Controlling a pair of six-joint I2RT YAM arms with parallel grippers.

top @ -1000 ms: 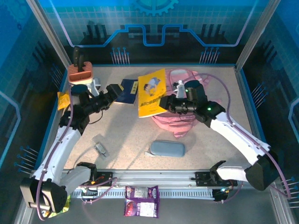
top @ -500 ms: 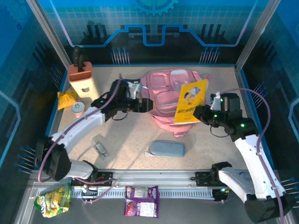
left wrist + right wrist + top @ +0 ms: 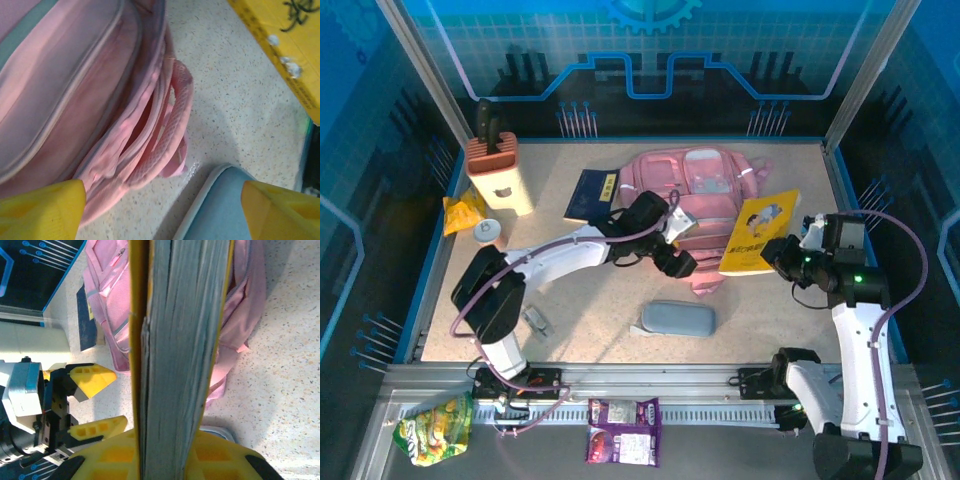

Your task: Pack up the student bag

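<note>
Far centre of the table (image 3: 590,310): taken up by the student bag (image 3: 695,195), straps spilling toward the middle. Just left of it, lying flat: blue book (image 3: 592,194). Far-left corner: upright knife block (image 3: 500,175), with a yellow packet (image 3: 463,212) and a small round lid (image 3: 488,232) along the left edge. Left arm (image 3: 555,262) slung from the near-left corner to the middle, left gripper (image 3: 682,264) spread wide at the bag's near side. Between bag and right edge: yellow book (image 3: 760,230) clamped in the right gripper (image 3: 778,255). Near edge, centre: grey pencil case (image 3: 677,318), with a narrow bare strip between it and the bag. Toward the near-left corner: small clear item (image 3: 535,320). Bare table near the near-right corner and between knife block and blue book.
</note>
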